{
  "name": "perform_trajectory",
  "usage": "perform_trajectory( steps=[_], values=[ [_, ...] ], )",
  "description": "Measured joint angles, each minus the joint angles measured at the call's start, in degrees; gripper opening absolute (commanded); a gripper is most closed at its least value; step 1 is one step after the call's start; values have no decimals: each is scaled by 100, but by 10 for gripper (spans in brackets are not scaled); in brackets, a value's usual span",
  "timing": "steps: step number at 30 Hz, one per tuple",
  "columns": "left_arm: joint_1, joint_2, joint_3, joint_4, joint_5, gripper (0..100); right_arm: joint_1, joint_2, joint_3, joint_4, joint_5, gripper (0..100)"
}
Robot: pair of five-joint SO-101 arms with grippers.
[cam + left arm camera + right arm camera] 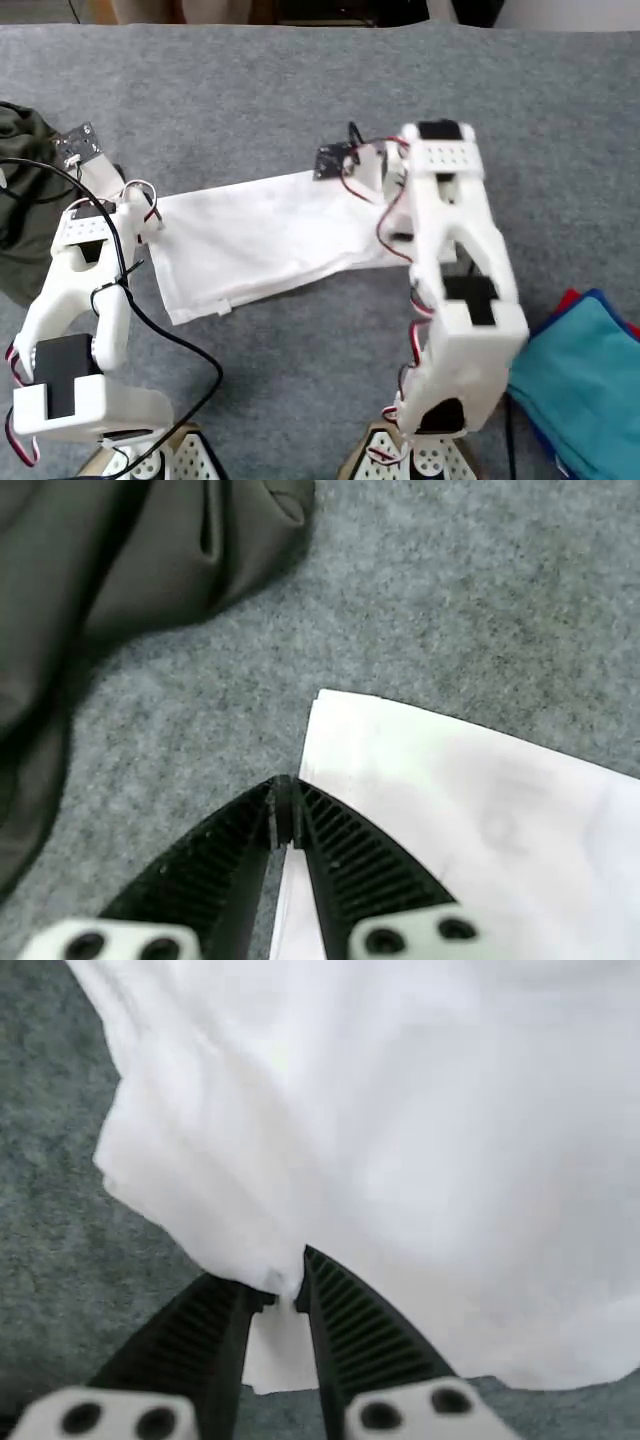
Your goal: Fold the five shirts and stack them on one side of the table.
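Note:
A white shirt (262, 240) lies folded into a long band across the middle of the grey table. My left gripper (284, 815) is shut on the white shirt (470, 810) at its left edge, near a corner. My right gripper (290, 1285) is shut on the white shirt (380, 1130) at its right end, with a fold of cloth between the fingers. In the high view the left arm (85, 290) stands at the shirt's left end and the right arm (455, 260) covers its right end.
A dark olive shirt (25, 200) lies crumpled at the table's left edge, close to the left arm; it shows again as the olive shirt (120, 570). Folded teal, blue and red cloths (585, 385) are stacked at the front right. Bare grey felt (300, 80) stretches behind.

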State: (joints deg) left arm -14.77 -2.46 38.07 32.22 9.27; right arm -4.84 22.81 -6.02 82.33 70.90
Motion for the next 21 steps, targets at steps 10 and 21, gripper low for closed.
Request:
perform_trajectory(
  steps=[10, 21],
  values=[
    [0, 0, 0, 0, 0, 20, -299, 1793, -2602, 923, 738, 5],
    [0, 26, 0, 0, -35, 20, -369, 2242, -3446, 932, 774, 180]
  ],
)
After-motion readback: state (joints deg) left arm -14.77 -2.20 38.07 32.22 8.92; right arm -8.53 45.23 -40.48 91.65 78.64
